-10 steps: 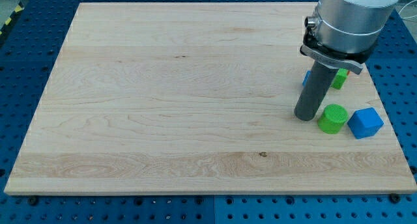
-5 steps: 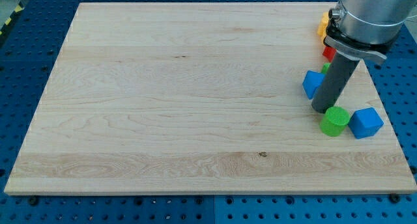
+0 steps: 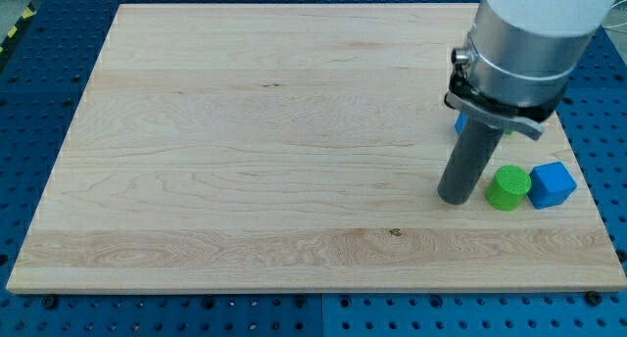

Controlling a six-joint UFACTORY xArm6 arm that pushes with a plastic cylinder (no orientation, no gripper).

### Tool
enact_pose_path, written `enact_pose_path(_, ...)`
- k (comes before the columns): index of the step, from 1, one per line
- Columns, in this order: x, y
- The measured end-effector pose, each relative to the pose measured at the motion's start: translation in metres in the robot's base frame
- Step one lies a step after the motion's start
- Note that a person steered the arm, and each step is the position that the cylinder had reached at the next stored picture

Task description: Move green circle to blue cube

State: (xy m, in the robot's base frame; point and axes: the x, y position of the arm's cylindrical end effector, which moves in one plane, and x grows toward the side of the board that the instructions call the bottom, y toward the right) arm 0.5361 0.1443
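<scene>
The green circle [image 3: 508,188], a short green cylinder, stands near the board's right edge. The blue cube [image 3: 551,184] sits just to its right, almost touching it. My tip [image 3: 453,198] rests on the board to the left of the green circle, a small gap away. The rod rises from it to the large grey arm head at the view's top right.
Another blue block [image 3: 460,121] shows only as a sliver behind the rod. The arm head hides the other blocks at the board's far right. The wooden board [image 3: 255,151] lies on a blue perforated table; its right edge is close to the blue cube.
My tip moved from above the green circle to its left side and lower in the view. The green circle sits slightly further right, closer to the blue cube. The arm head now covers the far blocks.
</scene>
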Motion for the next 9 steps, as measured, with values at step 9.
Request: enact_pose_path(9,-0.001,0.024)
